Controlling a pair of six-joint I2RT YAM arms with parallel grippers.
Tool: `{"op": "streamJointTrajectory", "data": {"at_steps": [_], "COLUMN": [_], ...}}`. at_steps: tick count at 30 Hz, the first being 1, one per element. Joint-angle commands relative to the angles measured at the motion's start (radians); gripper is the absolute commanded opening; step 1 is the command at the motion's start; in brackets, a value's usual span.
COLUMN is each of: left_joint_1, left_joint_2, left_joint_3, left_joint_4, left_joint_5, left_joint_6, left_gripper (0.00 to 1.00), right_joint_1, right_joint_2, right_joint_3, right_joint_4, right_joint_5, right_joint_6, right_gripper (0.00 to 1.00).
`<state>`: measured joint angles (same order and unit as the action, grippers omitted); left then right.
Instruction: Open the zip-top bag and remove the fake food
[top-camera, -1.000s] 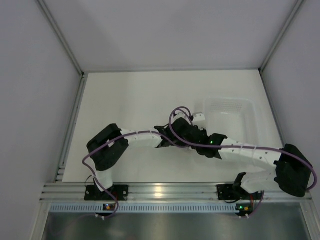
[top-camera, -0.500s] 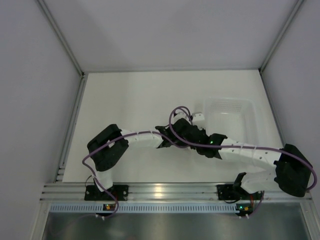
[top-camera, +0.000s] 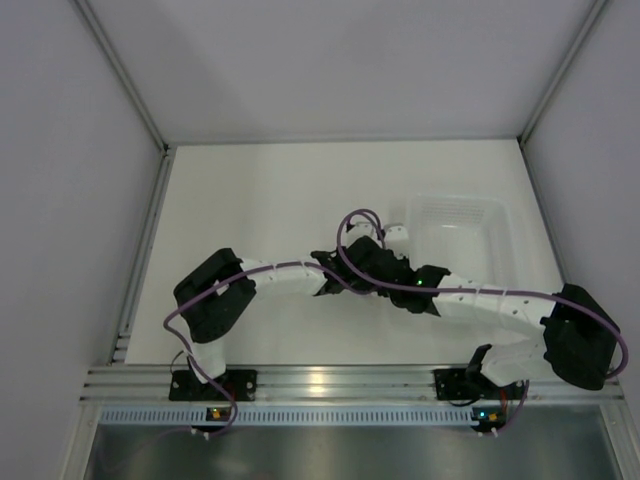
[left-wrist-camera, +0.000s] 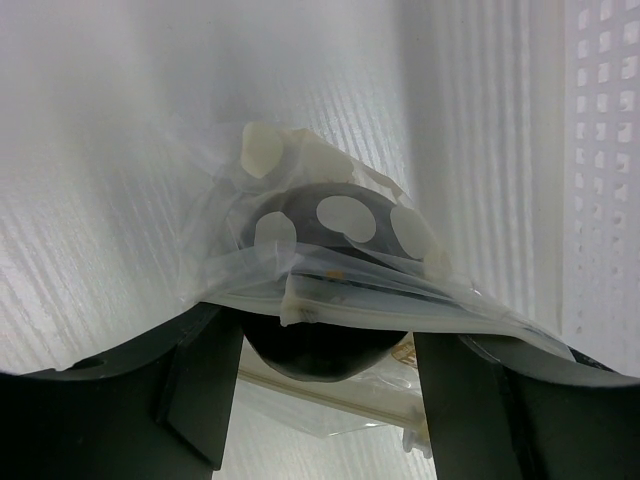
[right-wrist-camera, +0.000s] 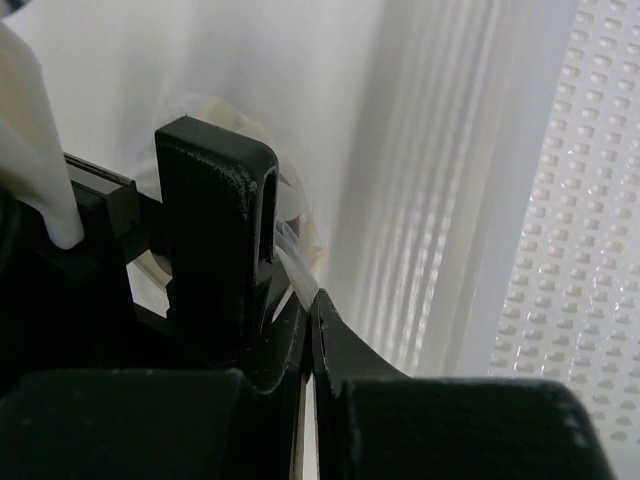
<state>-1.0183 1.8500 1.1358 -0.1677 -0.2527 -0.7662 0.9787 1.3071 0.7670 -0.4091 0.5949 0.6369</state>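
Note:
In the left wrist view the zip-top bag (left-wrist-camera: 330, 220), clear plastic with white dots, hangs with its mouth toward me. The fake food (left-wrist-camera: 315, 355), a dark glossy ball, bulges out under the bag's zip lip. My left gripper (left-wrist-camera: 325, 345) straddles the ball, and its two dark fingers (left-wrist-camera: 200, 390) stand against the ball's sides. My right gripper (right-wrist-camera: 315, 300) is shut, with a strip of the bag's clear plastic (right-wrist-camera: 298, 272) pinched at its tips. From above, both wrists meet just left of the tub and hide the bag and the ball.
A white translucent tub (top-camera: 460, 235) stands right of centre, close against both wrists. Its dimpled wall (left-wrist-camera: 600, 150) fills the right edge of both wrist views. An aluminium rail (top-camera: 320, 380) runs along the near edge, and grey walls enclose the table.
The right arm has shifted slightly left and back. The left arm and the meeting point of the two wrists have barely moved.

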Motion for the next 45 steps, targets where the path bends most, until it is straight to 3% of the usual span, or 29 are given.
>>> {"op": "streamJointTrajectory", "data": {"at_steps": [1, 10, 22, 34, 45], "left_joint_1": [-0.097, -0.095, -0.094, -0.088, -0.085], "left_joint_2": [-0.004, -0.231, -0.426, -0.597, -0.782], "left_joint_3": [0.012, -0.160, -0.355, -0.487, -0.602], "left_joint_4": [-0.013, 0.157, 0.369, 0.430, 0.424], "left_joint_5": [-0.049, 0.055, 0.124, 0.024, -0.178], "left_joint_6": [0.076, 0.119, 0.212, 0.209, 0.116], "left_gripper": [0.00, 0.00, 0.00, 0.00, 0.00], "right_joint_1": [0.064, 0.037, 0.015, -0.014, -0.012], "right_joint_2": [0.015, -0.084, -0.014, 0.015, 0.070], "right_joint_3": [0.114, 0.081, 0.175, 0.198, 0.209], "right_joint_4": [0.237, 0.380, 0.345, 0.280, 0.337], "right_joint_5": [-0.118, -0.092, -0.133, -0.129, -0.202], "right_joint_6": [-0.094, -0.069, -0.115, -0.114, -0.098], "right_gripper": [0.00, 0.00, 0.00, 0.00, 0.00]}}
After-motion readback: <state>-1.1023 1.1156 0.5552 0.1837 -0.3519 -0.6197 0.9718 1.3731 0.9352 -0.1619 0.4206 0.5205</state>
